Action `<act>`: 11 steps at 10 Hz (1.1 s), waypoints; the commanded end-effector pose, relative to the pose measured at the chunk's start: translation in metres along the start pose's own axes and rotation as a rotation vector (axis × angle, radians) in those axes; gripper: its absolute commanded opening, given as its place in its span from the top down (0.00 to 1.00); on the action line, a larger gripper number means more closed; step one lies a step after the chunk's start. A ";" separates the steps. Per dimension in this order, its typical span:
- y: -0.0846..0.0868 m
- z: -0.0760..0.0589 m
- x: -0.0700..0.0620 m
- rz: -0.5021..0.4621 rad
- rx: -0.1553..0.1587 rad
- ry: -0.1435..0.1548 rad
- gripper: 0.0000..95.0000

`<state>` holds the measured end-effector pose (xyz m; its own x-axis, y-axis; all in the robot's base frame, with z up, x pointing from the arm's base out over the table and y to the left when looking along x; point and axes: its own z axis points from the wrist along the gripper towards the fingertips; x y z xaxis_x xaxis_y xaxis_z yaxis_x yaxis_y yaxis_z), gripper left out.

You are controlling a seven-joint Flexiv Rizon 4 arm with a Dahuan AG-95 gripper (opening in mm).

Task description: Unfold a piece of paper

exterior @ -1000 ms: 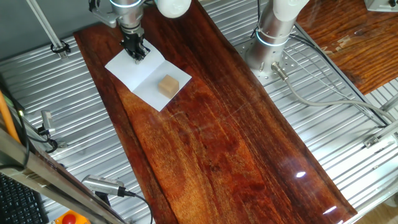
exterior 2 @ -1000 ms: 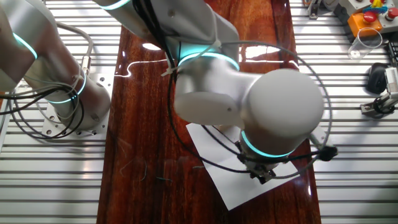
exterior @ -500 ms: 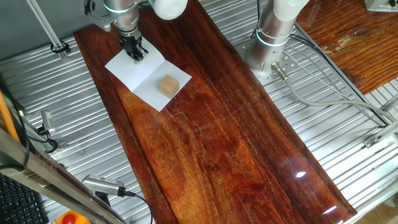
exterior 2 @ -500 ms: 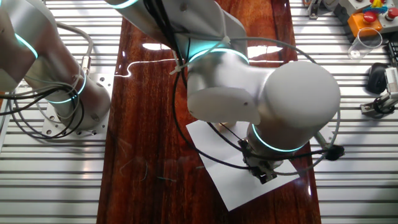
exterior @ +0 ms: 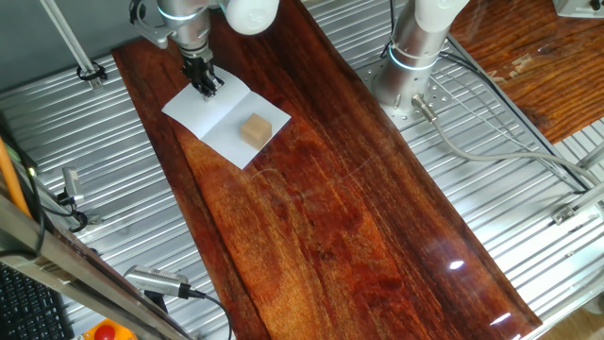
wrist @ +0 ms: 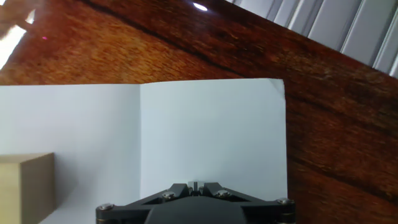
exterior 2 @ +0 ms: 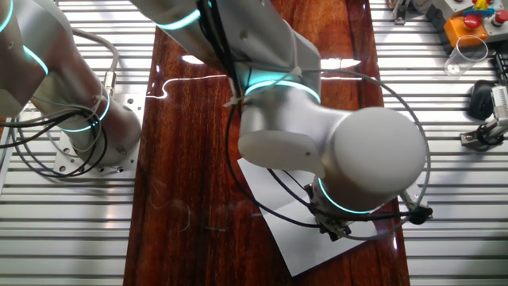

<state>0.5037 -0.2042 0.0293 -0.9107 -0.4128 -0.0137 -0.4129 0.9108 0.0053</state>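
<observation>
Shifted slightly left, the gripper [exterior: 207, 86] now hangs over the far-left part of the piece of paper [exterior: 223, 118].
Fingers look nearly closed, holding nothing; wooden block [exterior: 255, 129] sits on the sheet's near-right part, on the wooden table [exterior: 321, 208]; no writing readable.

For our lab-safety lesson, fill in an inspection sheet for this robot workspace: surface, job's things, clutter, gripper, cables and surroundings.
Surface: glossy dark wooden board on a ribbed metal table.
Job's things: piece of paper lying flat, one crease visible.
Clutter: small tan block resting on the paper.
Gripper: gripper at the paper's far corner; jaws closed, holding nothing.
Cables: grey cables beside a second arm's base.
Surroundings: keyboard at the table edge.
</observation>
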 end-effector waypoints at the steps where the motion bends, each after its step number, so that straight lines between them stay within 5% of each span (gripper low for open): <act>1: 0.001 0.000 0.002 0.000 0.004 0.004 1.00; 5: 0.001 -0.001 0.003 0.016 0.022 0.039 1.00; 11: 0.000 0.007 0.003 0.048 0.008 0.033 1.00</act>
<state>0.5020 -0.2048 0.0211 -0.9296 -0.3679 0.0201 -0.3681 0.9298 -0.0045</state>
